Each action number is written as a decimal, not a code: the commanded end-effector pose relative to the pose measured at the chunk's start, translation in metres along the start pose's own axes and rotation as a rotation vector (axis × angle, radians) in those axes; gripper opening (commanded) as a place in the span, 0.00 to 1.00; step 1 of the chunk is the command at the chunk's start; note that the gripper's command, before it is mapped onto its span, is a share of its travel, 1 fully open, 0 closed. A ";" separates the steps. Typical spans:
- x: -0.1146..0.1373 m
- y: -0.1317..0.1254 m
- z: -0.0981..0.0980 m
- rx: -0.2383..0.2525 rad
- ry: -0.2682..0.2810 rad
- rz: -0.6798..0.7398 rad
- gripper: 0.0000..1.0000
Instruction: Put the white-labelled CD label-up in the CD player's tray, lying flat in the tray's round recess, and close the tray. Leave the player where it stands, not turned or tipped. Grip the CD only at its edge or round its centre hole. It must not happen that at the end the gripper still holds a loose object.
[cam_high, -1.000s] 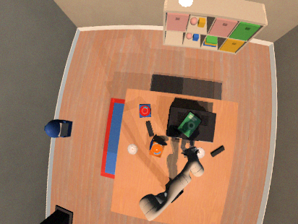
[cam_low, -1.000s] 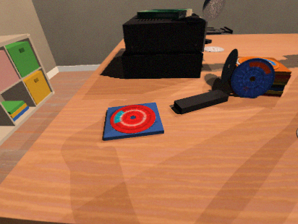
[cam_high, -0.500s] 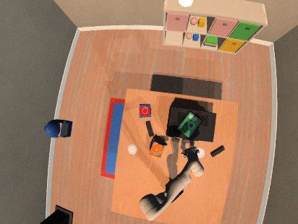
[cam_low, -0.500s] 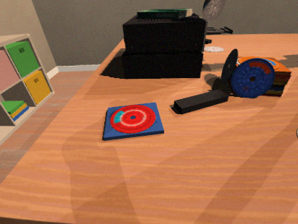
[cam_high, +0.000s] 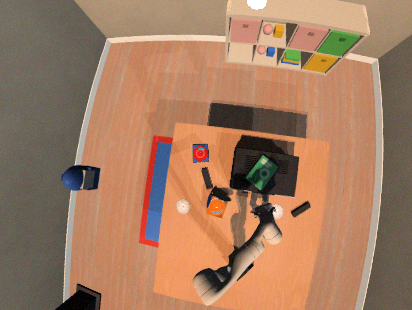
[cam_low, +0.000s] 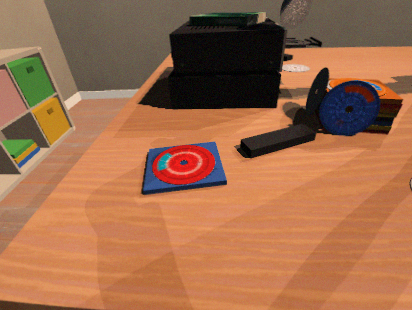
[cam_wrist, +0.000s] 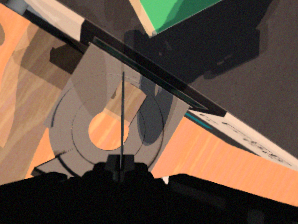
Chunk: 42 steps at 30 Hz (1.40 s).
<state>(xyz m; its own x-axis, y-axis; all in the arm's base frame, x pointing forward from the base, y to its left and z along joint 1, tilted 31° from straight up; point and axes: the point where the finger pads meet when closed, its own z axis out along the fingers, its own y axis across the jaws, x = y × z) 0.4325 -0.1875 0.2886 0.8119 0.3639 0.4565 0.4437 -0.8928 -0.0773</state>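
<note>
Letting go now risks that the CD (cam_wrist: 123, 115) lands on its edge and rolls off the tray (cam_wrist: 70, 130), because it stands edge-on to the round recess, not flat. Your fingers are clenched on its rim, and the thin disc runs straight out between them, in line with the recess.

Warm wood grain across the table (cam_low: 210, 240), smooth with a faint sheen; matt black casing on the CD player (cam_low: 227, 47) — plastic by the look; grey tray (cam_wrist: 65, 130) dull and flat; speckled silver face on the held CD (cam_low: 295, 11); plank-wood floor (cam_high: 125, 90) — satin.
</note>
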 end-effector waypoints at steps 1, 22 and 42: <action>0.000 0.000 -0.001 -0.002 0.001 0.000 0.11; 0.000 0.000 -0.001 -0.003 0.001 0.000 0.11; 0.000 -0.002 -0.001 -0.019 0.001 0.000 0.11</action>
<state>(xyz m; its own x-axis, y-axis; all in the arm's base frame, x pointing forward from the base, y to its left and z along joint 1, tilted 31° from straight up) 0.4318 -0.1862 0.2882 0.8125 0.3630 0.4561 0.4373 -0.8969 -0.0652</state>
